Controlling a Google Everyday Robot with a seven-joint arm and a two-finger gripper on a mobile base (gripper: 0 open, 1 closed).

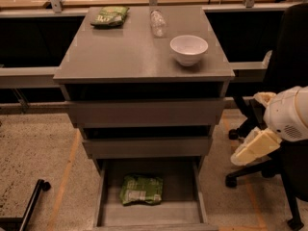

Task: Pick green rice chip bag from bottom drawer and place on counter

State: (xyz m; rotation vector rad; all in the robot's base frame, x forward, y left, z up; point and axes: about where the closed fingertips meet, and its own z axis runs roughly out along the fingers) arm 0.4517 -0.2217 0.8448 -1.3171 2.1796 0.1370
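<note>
**Jaws off to the right, bag down in the drawer**

Jaws sit at the right side, low beside the cabinet, on the end of the white robot arm (pixel 288 114). They are wide open. They hold nothing, and they are well apart from the bag.

Closest to us is the grey tray-like bottom drawer (pixel 179 189), pulled out and open. The crinkly light-green rice chip bag (pixel 141 190) with its white label lies flat on the drawer floor, a bit left of the middle. Nothing else is in there with it.

Just above are two flat grey drawer fronts (pixel 147 113), both pushed in. They stick out a little over the back of the open drawer.

Higher and farther is the smooth grey table (pixel 120 57). A round white bowl (pixel 188 48) stands near its right front. A clear plastic bottle (pixel 157 22) is farther back, and a darker green snack bag (pixel 109 16) lies at the back left. A black office chair (pixel 288 57) stands to the right.

The job now looks like the reach. To do it well, the arm should swing left and come down over the open part of the drawer, staying in front of the shut drawers. The jaws should be wide, then pinch the bag softly in the middle, because it is light and slippery. Lift up clear of the side walls before going to the bare front left of the table.
</note>
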